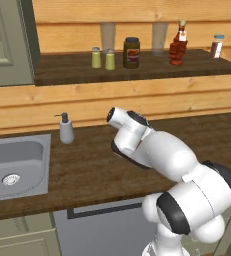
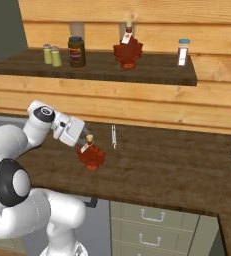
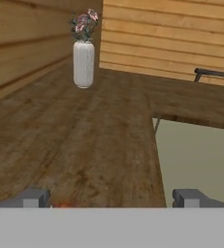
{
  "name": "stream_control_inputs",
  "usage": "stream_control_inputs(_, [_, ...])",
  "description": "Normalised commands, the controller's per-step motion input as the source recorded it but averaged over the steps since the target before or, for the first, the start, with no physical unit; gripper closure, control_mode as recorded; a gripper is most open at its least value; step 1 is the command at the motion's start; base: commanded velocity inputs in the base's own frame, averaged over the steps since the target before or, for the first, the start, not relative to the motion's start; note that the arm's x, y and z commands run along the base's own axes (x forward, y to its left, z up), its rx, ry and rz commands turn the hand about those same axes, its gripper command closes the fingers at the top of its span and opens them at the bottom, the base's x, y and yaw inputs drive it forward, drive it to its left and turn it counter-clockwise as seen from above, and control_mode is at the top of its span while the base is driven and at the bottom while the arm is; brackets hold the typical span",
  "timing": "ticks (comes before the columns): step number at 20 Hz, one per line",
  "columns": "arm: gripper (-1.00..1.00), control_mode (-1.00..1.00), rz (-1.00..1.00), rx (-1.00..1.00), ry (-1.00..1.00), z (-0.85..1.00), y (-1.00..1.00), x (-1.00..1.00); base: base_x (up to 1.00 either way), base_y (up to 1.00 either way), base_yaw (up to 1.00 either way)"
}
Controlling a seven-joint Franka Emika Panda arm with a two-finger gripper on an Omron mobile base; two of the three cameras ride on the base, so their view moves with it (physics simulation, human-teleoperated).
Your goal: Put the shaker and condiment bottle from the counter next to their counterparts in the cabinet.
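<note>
My pincer [image 3: 111, 197] is spread wide, its two tips far apart with the red bottle's top between them, hovering low over the table [image 2: 177, 165]. Between the tips stands the red bottle [image 2: 91, 156], upright on the wood; I judge I am lined up around it so I can take it by the body or neck. A thin pale utensil [image 2: 114, 136] lies near it. Up in the cabinet [image 1: 137, 70] two yellow-green shakers [image 1: 103, 58] stand side by side, so that half looks done. The other red bottle [image 1: 178, 49] waits further right, past a dark jar [image 1: 131, 52]. The bottles carry white labels, but no writing on them can be read. A vase of flowers [image 3: 83, 58] sits far down the table.
</note>
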Motion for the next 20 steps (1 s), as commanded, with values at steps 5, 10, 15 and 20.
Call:
stream_control_inputs(5, [-1.00, -1.00, 0.00, 0.00, -0.01, 0.16, 0.00, 0.00, 0.00, 0.00, 0.00])
stream_control_inputs(10, [-1.00, -1.00, 0.01, 0.00, 0.00, 0.08, 0.00, 0.08, 0.00, 0.00, 0.00])
stream_control_inputs(15, [-1.00, -1.00, 0.05, 0.01, 0.01, -0.06, 0.20, 0.34, 0.00, 0.00, 0.00])
stream_control_inputs(20, [-1.00, -1.00, 0.01, 0.00, 0.03, -0.02, 0.31, 0.11, 0.00, 0.00, 0.00])
